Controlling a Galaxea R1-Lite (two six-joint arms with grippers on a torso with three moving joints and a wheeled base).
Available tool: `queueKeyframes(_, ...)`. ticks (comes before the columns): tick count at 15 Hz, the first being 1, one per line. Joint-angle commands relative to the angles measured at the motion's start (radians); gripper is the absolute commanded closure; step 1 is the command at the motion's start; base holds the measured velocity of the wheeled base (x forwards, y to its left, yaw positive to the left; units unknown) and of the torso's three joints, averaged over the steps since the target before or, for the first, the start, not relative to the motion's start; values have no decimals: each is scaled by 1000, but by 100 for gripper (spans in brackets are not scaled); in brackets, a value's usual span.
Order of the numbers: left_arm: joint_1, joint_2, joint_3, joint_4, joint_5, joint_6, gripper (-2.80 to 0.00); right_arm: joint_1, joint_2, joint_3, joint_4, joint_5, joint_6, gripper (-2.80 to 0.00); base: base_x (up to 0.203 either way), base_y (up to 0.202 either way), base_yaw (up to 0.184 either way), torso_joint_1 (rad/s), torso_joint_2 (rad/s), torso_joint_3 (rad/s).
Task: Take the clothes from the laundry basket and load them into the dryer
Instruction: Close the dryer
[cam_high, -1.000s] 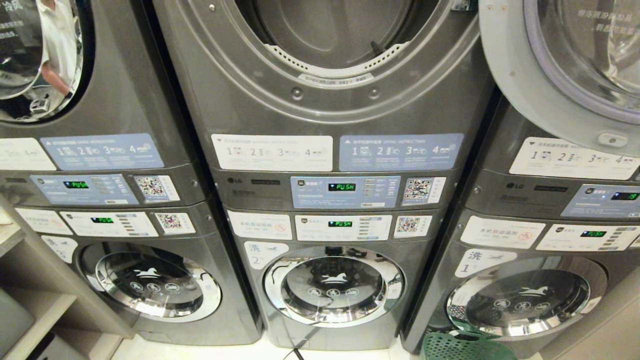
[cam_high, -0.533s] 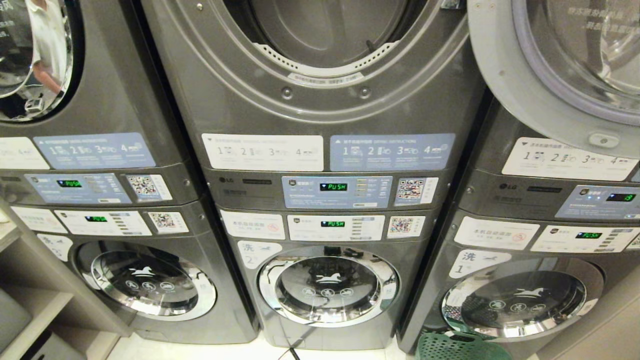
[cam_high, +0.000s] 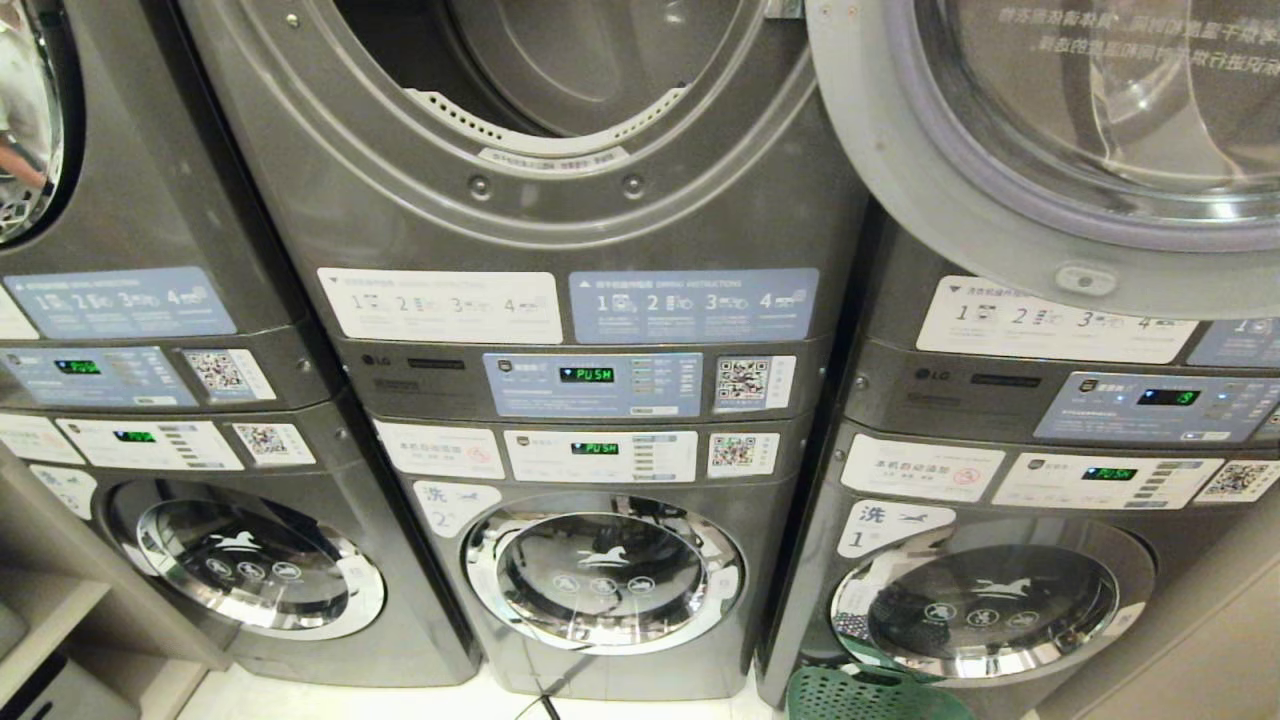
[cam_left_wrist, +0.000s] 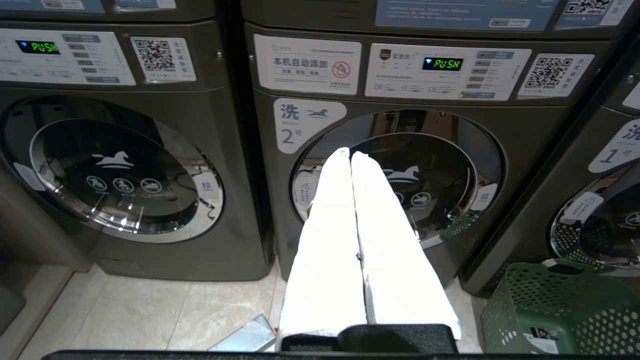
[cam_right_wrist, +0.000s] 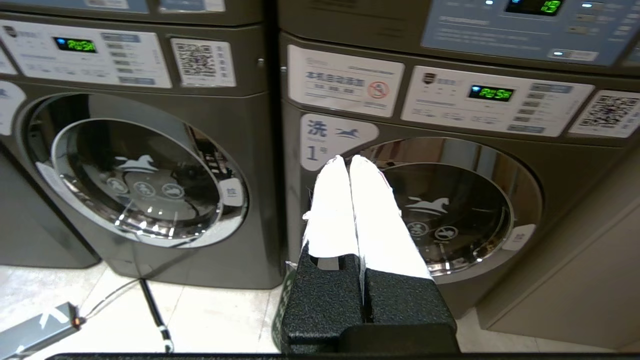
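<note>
Both our left hand (cam_left_wrist: 350, 155) and right hand (cam_right_wrist: 347, 160) hang pressed together, holding nothing. We should square up to the green laundry basket (cam_high: 870, 692) on the floor in front of washer 1, then reach low.

Left hand (cam_left_wrist: 351, 155), right hand (cam_right_wrist: 348, 160) closed, empty
</note>
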Motion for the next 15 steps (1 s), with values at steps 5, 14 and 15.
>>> queueKeyframes(5, 1, -2, 0, 0, 1, -2, 0, 0, 1, 0, 1, 0, -1, 0, 0, -196, 0, 5, 5, 3)
queueKeyframes(14, 1, -2, 0, 0, 1, 0, 0, 0, 1, 0, 2, 0, -25, 0, 0, -132, 0, 1, 4, 1)
queueKeyframes(15, 1, -2, 0, 1, 1, -2, 0, 0, 1, 0, 2, 1, -25, 0, 0, 0, 0, 0, 0, 0)
